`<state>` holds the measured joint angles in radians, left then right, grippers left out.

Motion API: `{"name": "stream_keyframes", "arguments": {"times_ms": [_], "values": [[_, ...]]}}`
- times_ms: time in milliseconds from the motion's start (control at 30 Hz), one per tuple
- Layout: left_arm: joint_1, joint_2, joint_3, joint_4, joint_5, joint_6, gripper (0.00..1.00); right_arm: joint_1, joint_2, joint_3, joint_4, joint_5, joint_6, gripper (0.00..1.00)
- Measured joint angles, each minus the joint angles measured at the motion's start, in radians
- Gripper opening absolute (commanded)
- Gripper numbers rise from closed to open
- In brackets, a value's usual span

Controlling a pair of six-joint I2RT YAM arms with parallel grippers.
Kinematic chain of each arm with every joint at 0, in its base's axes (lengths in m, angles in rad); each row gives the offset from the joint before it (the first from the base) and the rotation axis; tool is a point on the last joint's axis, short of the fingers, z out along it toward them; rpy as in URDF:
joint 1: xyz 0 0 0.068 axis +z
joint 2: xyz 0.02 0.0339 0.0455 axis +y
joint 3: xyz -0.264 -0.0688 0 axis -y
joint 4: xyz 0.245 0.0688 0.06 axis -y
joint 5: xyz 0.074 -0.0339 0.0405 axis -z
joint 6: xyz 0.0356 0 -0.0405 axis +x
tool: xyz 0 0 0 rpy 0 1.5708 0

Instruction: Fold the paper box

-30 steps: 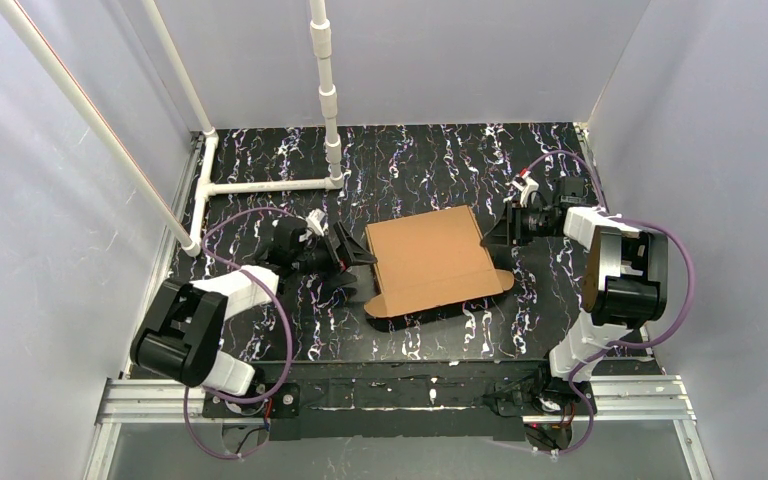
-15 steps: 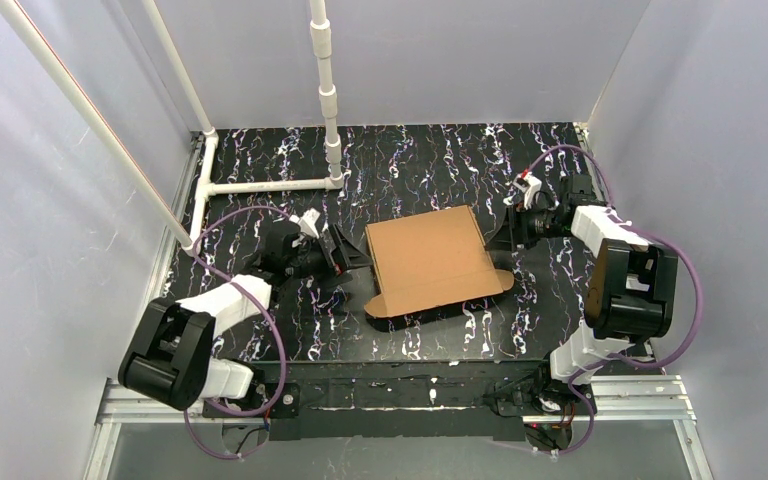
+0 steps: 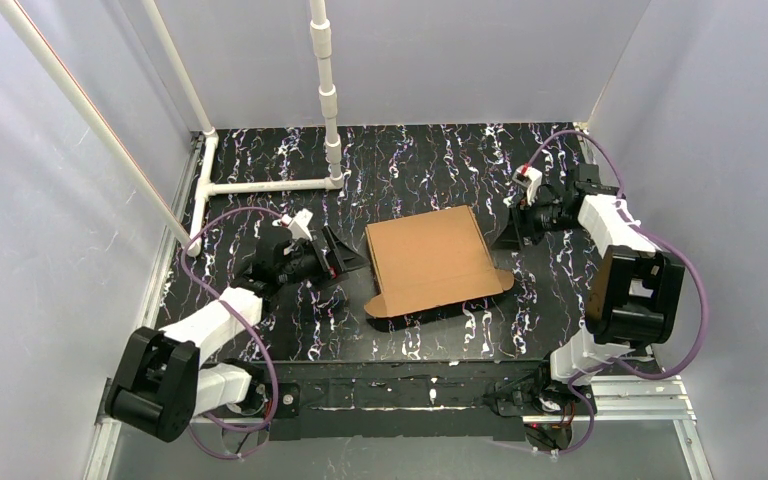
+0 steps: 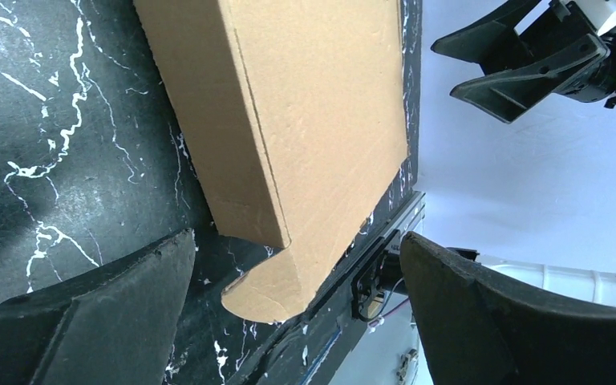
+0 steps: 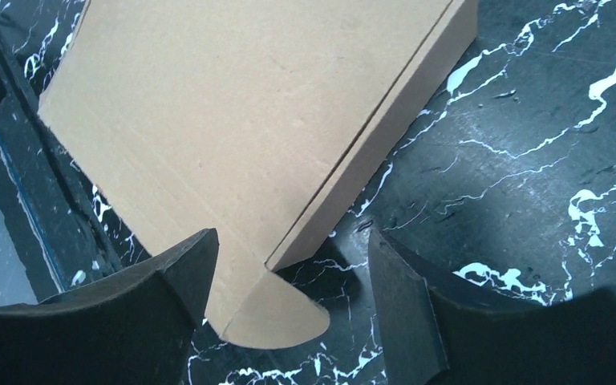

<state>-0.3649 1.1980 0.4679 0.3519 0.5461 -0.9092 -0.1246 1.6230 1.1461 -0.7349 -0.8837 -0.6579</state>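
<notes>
Black marbled table carries the paper box. The left gripper and the right gripper flank the box, both spread and empty.

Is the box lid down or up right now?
Down: the box lid lies flat over its side wall; the rounded front tab sticks out, untucked.
</notes>
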Motion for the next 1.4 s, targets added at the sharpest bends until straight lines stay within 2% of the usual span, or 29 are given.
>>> {"name": "stream_keyframes", "arguments": {"times_ms": [233, 500, 1100, 1400], "values": [[0.000, -0.092, -0.037, -0.022, 0.000, 0.032, 0.98, -0.019, -0.043, 0.005, -0.148, -0.001, -0.157, 0.79], [0.000, -0.118, -0.037, -0.072, 0.002, 0.097, 0.98, -0.041, -0.047, 0.004, -0.221, -0.001, -0.251, 0.79], [0.002, -0.123, -0.037, -0.091, 0.012, 0.116, 0.98, -0.053, -0.061, -0.018, -0.238, -0.010, -0.297, 0.80], [0.003, -0.205, -0.041, -0.094, 0.018, 0.097, 0.98, -0.072, -0.088, -0.019, -0.272, -0.009, -0.332, 0.81]]}}
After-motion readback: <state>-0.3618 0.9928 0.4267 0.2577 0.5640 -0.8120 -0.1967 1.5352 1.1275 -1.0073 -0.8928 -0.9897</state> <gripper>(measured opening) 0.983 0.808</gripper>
